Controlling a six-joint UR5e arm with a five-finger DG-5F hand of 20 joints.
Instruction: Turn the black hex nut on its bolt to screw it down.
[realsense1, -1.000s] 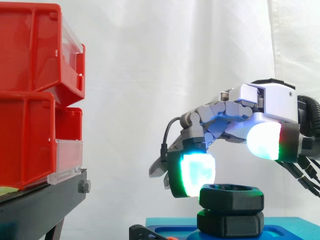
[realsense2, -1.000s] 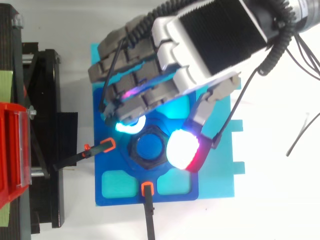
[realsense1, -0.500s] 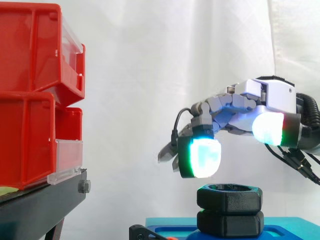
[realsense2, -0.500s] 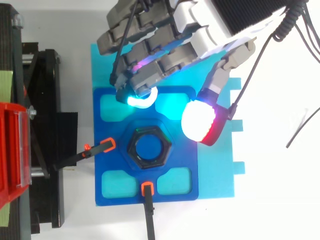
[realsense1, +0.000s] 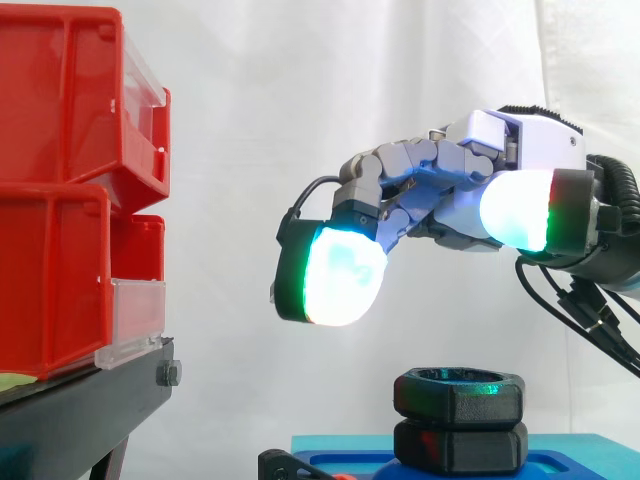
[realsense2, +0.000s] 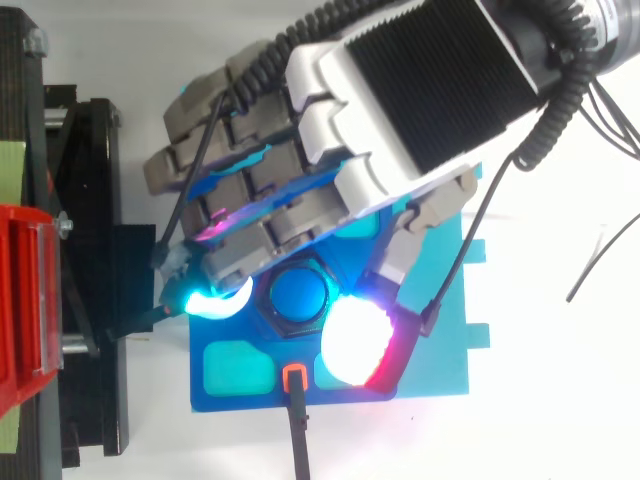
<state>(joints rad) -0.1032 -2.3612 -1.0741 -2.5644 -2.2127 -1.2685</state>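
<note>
Hand (realsense1: 455, 185) above nut (realsense1: 460, 393) on plate (realsense1: 570, 452); bins (realsense1: 60, 190) on stand (realsense1: 80, 410), well left

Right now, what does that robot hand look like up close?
The hand has a white shell with a black ribbed back, and grey, blocky, segmented fingers. Its fingertips are thick rounded pads glowing white-cyan with green edges; the thumb pad glows white with a red rim.

Nothing legible in either view.
You're looking at bare surfaces all round: the red bins (realsense1: 50, 270), the blue base plate (realsense2: 240, 398) and the black hex nut (realsense1: 460, 398) carry no lettering, number or sign you can make out, and the pale green strip (realsense2: 10, 165) by the bins is too small to read.
</note>
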